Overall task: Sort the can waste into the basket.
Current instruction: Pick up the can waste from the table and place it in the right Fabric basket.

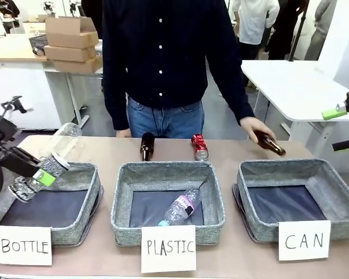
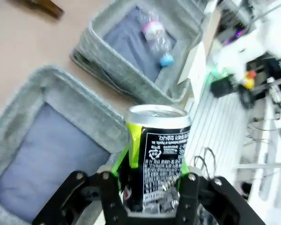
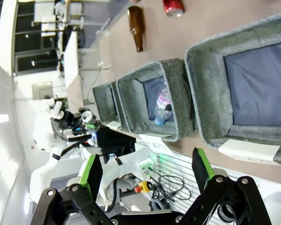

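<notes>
My left gripper [image 1: 39, 178] is shut on a dented silvery and dark can [image 1: 29, 185] and holds it above the left rim of the basket signed "BOTTLE" [image 1: 75, 168]. In the left wrist view this can [image 2: 158, 150] stands between the green pads of the left gripper [image 2: 152, 185]. A red can [image 1: 199, 147] lies on the table behind the middle basket, also seen as the red can [image 3: 173, 5]. The grey basket signed "CAN" [image 1: 282, 167] at the right holds nothing; its rim [image 3: 199, 89] shows too. My right gripper [image 1: 340, 129] hangs open at the right edge, its fingers spread [image 3: 146, 173].
The "PLASTIC" basket [image 1: 163, 170] holds a clear plastic bottle [image 1: 180, 207]. A brown bottle [image 1: 147, 145] lies behind it. The person's hand [image 1: 255, 125] holds another brown bottle [image 1: 271, 144] behind the CAN basket. A clear bottle [image 1: 67, 131] lies behind the BOTTLE basket.
</notes>
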Available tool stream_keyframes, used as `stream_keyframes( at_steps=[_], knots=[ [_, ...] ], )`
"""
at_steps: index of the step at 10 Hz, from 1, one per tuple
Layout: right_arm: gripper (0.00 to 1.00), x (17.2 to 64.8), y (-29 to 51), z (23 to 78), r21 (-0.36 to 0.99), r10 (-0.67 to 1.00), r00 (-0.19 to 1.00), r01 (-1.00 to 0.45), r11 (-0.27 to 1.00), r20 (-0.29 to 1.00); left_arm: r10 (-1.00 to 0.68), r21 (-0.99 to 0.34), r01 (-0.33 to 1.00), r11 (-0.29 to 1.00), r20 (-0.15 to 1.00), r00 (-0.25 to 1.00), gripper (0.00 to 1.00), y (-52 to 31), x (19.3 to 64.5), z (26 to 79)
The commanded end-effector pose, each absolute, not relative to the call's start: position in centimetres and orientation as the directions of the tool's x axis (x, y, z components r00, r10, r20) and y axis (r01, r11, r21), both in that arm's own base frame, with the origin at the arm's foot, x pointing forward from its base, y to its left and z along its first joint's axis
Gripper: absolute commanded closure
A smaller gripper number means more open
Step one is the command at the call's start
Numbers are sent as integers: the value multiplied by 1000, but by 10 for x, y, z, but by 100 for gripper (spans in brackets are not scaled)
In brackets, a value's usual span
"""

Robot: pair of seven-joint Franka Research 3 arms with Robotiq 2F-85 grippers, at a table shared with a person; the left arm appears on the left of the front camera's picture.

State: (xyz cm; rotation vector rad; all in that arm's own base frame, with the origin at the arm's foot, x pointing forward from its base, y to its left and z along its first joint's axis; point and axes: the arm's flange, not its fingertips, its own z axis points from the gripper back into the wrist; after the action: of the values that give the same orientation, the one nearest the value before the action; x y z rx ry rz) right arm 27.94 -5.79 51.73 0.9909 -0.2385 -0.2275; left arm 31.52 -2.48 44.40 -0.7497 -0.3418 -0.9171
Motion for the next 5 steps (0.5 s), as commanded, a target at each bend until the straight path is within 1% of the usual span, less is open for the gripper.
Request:
stream_keyframes(
  at_steps=[1,2,3,4,5],
  knots=[
    [0,282,-58,518,855,-288,951,53,517,116,-591,-442,796,414,534,604,100,-33,344,468],
    [0,279,-58,517,845,-296,950,80,528,95,-591,-442,796,414,534,604,100,-33,344,468],
    [0,277,-63,544,800,-289,946,57,598,148,-590,-435,812,390,559,583,57,-27,322,451],
    [0,270,-73,566,797,-257,948,7,604,186,-628,-294,913,283,662,408,57,-81,340,467],
    [0,260,-96,574,754,-262,944,21,657,202,-643,-131,971,199,731,230,57,-133,344,492]
  ],
)
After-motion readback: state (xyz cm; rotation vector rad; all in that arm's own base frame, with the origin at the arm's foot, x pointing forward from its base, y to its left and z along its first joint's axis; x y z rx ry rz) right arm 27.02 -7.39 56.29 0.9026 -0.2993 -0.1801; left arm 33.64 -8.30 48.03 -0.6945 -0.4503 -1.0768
